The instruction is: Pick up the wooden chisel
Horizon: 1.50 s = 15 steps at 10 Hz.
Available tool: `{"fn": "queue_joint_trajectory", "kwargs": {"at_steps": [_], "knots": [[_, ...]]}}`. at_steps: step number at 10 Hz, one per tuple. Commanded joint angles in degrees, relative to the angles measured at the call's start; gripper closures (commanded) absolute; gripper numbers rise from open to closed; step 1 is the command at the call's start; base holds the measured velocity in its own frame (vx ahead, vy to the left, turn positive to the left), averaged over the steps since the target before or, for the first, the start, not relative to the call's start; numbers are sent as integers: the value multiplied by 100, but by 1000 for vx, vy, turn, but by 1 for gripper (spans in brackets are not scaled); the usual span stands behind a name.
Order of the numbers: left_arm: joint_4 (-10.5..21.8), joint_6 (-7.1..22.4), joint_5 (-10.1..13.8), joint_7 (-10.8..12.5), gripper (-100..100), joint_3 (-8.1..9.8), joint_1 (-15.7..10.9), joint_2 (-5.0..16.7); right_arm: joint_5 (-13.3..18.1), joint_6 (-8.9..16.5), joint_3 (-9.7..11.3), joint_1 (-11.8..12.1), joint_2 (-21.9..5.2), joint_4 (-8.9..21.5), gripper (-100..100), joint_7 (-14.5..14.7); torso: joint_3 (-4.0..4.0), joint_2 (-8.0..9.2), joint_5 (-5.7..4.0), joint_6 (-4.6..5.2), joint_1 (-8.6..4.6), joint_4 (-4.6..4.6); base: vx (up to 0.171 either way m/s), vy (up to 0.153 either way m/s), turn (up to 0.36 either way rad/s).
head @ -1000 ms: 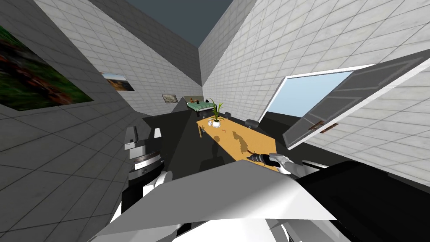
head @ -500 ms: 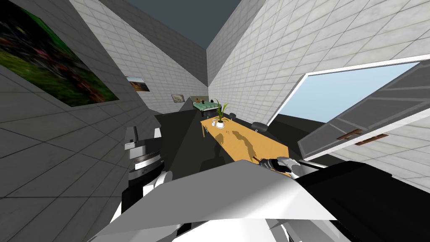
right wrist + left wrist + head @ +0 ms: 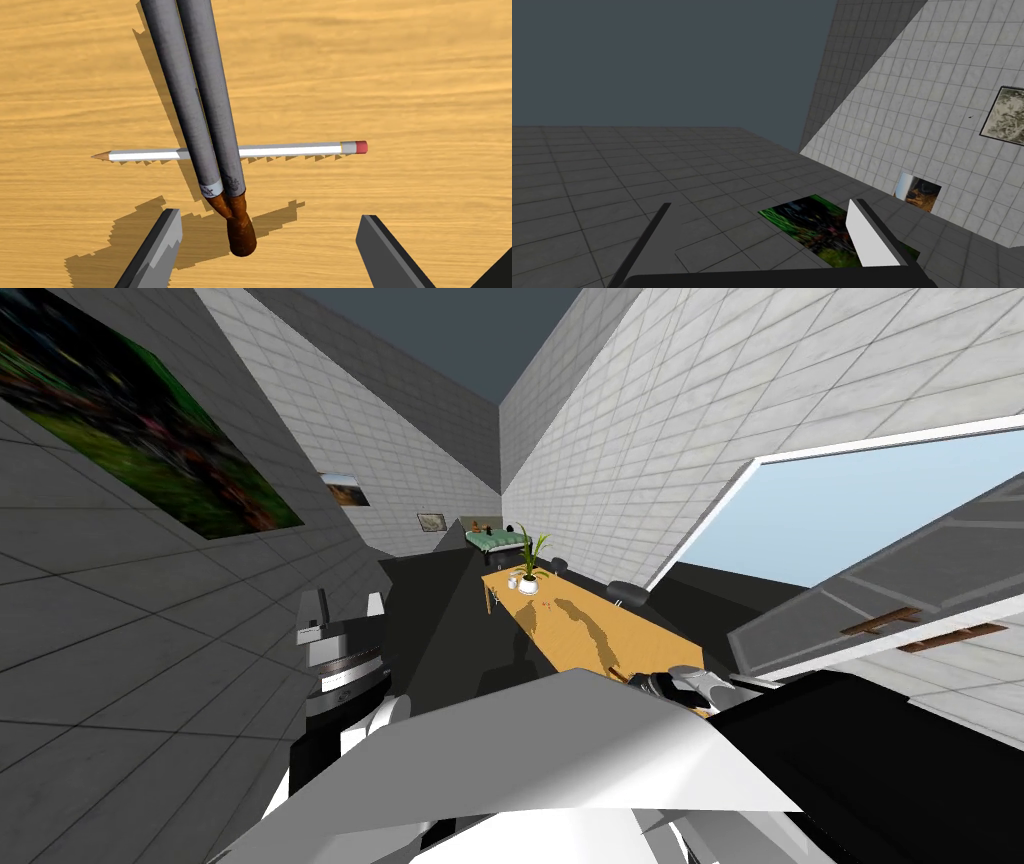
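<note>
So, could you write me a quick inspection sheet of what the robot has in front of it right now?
Surface: wooden table, orange-brown with visible grain.
Job's things: chisel, drawn as two grey shafts side by side that meet in a brown end, lying across a pencil.
Clutter: pencil with a pink eraser, under the shafts; potted plant at the table's far end.
Grippers: right gripper open, a finger on each side of the brown end, not touching it; left gripper open, raised at the robot's left side.
Cables: nothing seen.
Surroundings: tiled walls with pictures, a window, dark chairs beside the table, a green bed beyond it.
</note>
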Motion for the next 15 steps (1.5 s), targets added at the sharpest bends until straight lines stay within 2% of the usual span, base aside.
{"fn": "queue_joint_trajectory", "kwargs": {"at_steps": [1,4,6,9,10,11,12,15], "knots": [[0,0,0,0,0,0,0,0,26,-120,33,-66,37,212,-100,54,0,0,0,0,0,0,31,-27,-2],[0,0,0,0,0,0,0,0,135,-188,242,23,55,445,-100,146,4,8,-1,2,2,1,24,-25,103],[0,0,0,0,0,0,0,0,135,-188,242,23,55,445,-100,146,4,8,-1,3,3,1,15,-16,21],[0,0,0,0,0,0,0,0,262,-267,498,171,125,709,-100,275,2,3,0,0,4,1,35,-24,124],[0,0,0,0,0,0,0,0,247,-334,448,53,144,795,-100,256,-1,-2,-1,0,-3,0,23,-25,34],[0,0,0,0,0,0,0,0,251,-343,458,60,142,800,0,265,2,5,-1,3,3,1,0,0,0],[0,0,0,0,0,0,0,0,254,-223,432,69,304,843,-100,297,6,12,1,3,9,2,2,-33,39],[0,0,0,0,0,0,0,0,258,-44,393,84,546,909,-100,348,10,18,-2,3,-7,4,-6,-53,42]]}}
